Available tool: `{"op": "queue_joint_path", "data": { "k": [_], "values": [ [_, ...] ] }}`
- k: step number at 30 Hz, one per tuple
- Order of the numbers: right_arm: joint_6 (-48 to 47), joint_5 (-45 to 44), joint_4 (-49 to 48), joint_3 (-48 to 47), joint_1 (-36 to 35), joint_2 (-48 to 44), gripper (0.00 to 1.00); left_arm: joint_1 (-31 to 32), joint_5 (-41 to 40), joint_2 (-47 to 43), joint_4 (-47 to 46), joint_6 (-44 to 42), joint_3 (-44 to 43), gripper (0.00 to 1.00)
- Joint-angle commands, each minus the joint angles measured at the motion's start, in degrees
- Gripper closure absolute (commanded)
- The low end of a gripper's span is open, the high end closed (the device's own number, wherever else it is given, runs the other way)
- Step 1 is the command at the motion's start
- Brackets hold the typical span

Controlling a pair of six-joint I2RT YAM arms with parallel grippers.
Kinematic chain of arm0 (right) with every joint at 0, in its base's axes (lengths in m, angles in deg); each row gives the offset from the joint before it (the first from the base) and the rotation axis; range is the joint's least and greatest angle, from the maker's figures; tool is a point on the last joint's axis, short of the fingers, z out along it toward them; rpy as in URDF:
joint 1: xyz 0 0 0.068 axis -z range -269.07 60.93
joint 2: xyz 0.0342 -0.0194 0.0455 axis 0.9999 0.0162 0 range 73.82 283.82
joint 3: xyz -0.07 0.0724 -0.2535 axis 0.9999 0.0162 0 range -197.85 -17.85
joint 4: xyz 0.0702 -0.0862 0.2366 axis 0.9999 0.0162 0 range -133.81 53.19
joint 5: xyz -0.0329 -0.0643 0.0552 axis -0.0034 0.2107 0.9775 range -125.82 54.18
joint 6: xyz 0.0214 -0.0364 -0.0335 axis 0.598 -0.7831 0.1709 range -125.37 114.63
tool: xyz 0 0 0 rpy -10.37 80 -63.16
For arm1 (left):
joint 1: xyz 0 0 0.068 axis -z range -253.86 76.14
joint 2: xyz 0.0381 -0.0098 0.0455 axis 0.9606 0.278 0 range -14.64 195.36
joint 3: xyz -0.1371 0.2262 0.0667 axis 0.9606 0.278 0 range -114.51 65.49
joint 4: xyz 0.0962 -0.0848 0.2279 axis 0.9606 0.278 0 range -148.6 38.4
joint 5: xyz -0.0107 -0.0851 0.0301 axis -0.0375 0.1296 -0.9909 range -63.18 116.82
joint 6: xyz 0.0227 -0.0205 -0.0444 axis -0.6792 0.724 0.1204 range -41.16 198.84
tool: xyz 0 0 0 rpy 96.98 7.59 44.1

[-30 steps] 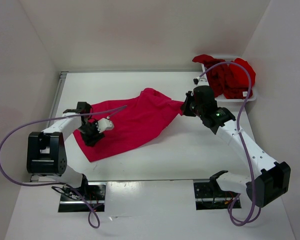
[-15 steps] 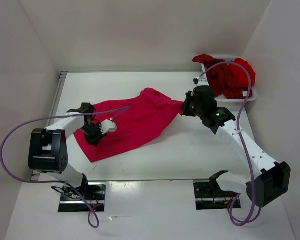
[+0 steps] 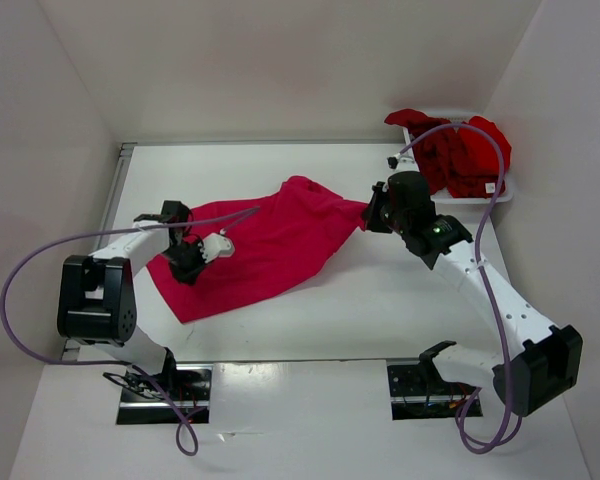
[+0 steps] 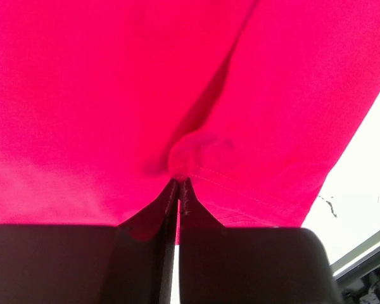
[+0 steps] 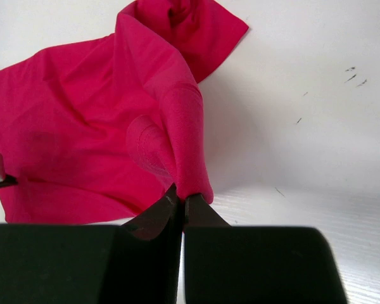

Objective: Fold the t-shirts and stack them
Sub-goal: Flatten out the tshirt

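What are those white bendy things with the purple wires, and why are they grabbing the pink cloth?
Those are two robot arms, bolted to a white table. One picture is taken from above and shows both arms. The other two come from small cameras on each wrist, so you see black fingers up close.

The cloth is a pinkish-crimson t-shirt lying spread on the table. The left gripper has its fingers pinched shut on the shirt's edge near one end, and the right gripper is pinched shut on the other end. In the wrist pictures, a bit of cloth is squeezed between the fingers.

At the far right, a white basket holds more red t-shirts, waiting to be folded.
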Motion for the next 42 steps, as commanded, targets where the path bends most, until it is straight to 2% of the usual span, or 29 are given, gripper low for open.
{"op": "queue_joint_path", "data": {
  "k": [1, 6, 9, 10, 12, 13, 14, 15, 16, 19, 20, 23, 25, 29, 33, 34, 36, 39, 41, 42],
  "values": [
    [-0.80, -0.98, -0.66, -0.51, -0.34, -2.14, 1.00, 0.11, 3.55, -0.91, 0.97, 4.10, -4.57, 1.00],
    [-0.28, 0.25, -3.45, -2.44, -0.34, 0.84, 1.00, -1.20, 5.05, -1.53, -2.88, 11.04, -8.09, 1.00],
    [-0.97, 1.30, -7.06, -7.09, -0.34, 6.36, 1.00, -2.96, 0.58, -2.76, -9.20, 19.74, -15.36, 1.00],
    [-1.59, 1.30, -7.08, -12.59, -0.34, 8.30, 1.00, -3.66, -1.61, -2.76, -10.62, 21.24, -18.35, 1.00],
    [-2.83, 0.69, -7.60, -20.25, -0.34, 12.08, 1.00, -3.67, -8.64, -2.76, -14.13, 24.32, -30.28, 1.00],
    [-3.35, -0.44, -7.60, -28.29, 1.14, 14.97, 1.00, -4.37, -12.49, -2.24, -15.19, 25.81, -34.94, 1.00],
    [-3.35, -1.15, -7.60, -31.94, 1.76, 15.78, 1.00, -5.24, -14.01, -2.23, -16.42, 26.44, -39.60, 1.00],
    [-3.35, -2.20, -8.47, -35.02, 1.77, 15.79, 1.00, -5.78, -14.98, -2.23, -18.78, 26.44, -48.17, 1.00],
    [-3.35, -3.78, -10.22, -39.84, 2.38, 15.79, 1.00, -6.30, -15.86, -2.23, -19.59, 26.44, -52.00, 1.00],
    [-3.88, -9.85, -11.65, -45.66, 2.38, 15.10, 1.00, -7.36, -17.19, -1.00, -20.13, 25.92, -63.68, 1.00],
    [-5.10, -11.77, -11.65, -46.47, 2.38, 14.48, 1.00, -7.36, -17.19, -1.00, -20.13, 25.91, -64.95, 1.00],
    [-5.64, -12.32, -7.44, -46.40, 2.38, 12.03, 1.00, -7.89, -17.19, -2.84, -19.43, 24.24, -63.83, 1.00],
    [-5.64, -12.32, -5.33, -42.45, 2.38, 9.56, 1.00, -8.42, -17.19, -4.60, -18.81, 24.77, -60.84, 1.00],
    [-3.54, -12.15, 3.43, -32.44, 0.71, 1.49, 1.00, -10.26, -17.19, -11.35, -16.89, 24.77, -49.86, 1.00],
    [0.07, -4.71, 12.33, -17.44, 0.71, -0.90, 1.00, -10.79, -17.28, -17.34, -11.26, 24.77, -37.92, 1.00],
    [1.73, -2.76, 13.30, -14.78, 0.71, -0.91, 1.00, -10.79, -16.24, -19.00, -9.77, 24.77, -31.01, 1.00],
    [3.76, 2.41, 13.32, -7.42, -0.51, -0.91, 1.00, -10.79, -14.21, -22.27, -7.04, 24.77, -25.00, 1.00],
    [6.13, 4.47, 7.37, -1.32, -1.04, -0.83, 1.00, -10.79, -11.14, -22.27, -4.92, 26.70, -15.52, 1.00],
    [4.48, 2.46, 4.89, -2.26, -1.04, 2.41, 1.00, -10.09, -9.90, -21.05, -7.54, 28.02, -12.06, 1.00],
    [3.25, 1.75, 3.14, -6.36, -1.04, 4.96, 1.00, -8.78, -10.51, -20.35, -9.12, 28.02, -11.35, 1.00]
  ]
}}
